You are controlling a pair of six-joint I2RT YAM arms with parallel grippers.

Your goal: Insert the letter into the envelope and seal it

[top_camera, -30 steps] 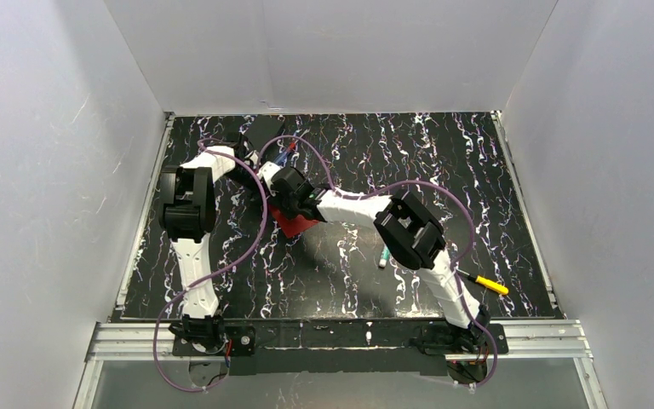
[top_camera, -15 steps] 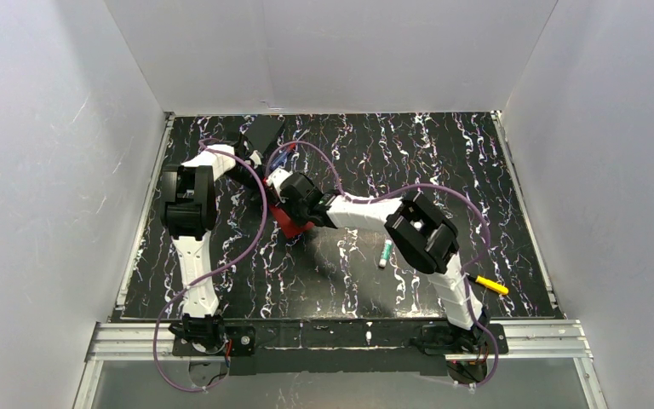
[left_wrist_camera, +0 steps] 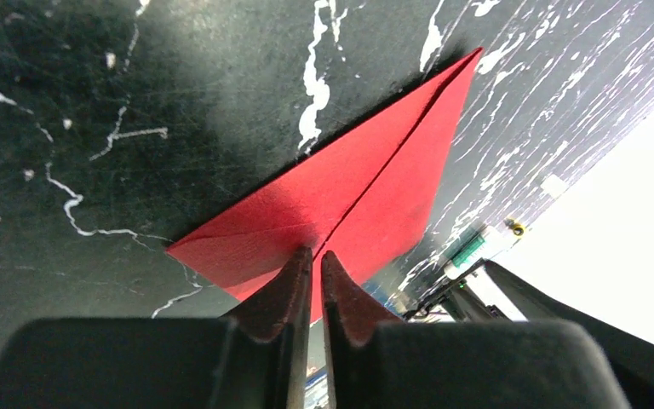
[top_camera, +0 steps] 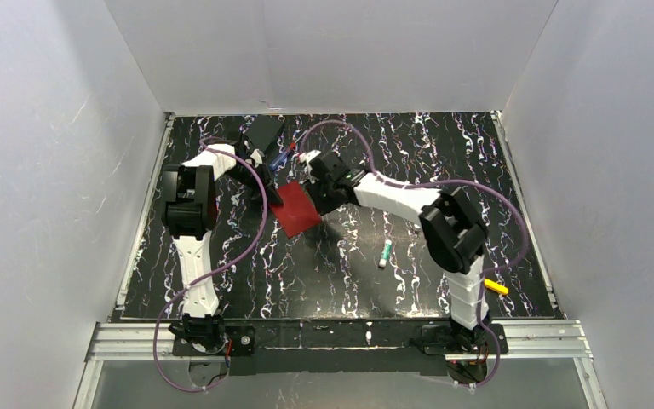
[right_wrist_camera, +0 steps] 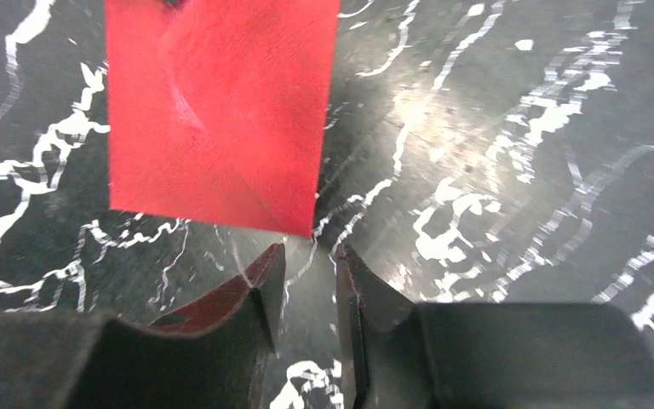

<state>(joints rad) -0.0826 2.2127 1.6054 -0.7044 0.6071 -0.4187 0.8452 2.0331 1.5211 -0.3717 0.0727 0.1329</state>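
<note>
On or just over envelope (left_wrist_camera: 341, 204) near edge, apparently: left hand (left_wrist_camera: 316, 254).

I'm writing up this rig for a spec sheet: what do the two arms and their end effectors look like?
Both the left arm and right arm have white links between bulky black joint housings, with a purple cable looping along each. The left end effector and right end effector are black blocks with two dark tapered fingers. No markings are readable.

Right wrist view: the upper frame edge cuts off the envelope (right_wrist_camera: 221, 111), so I cannot see its far end. Left wrist view: its near corner disappears behind the closed fingers of the left tool (left_wrist_camera: 316, 256).
</note>
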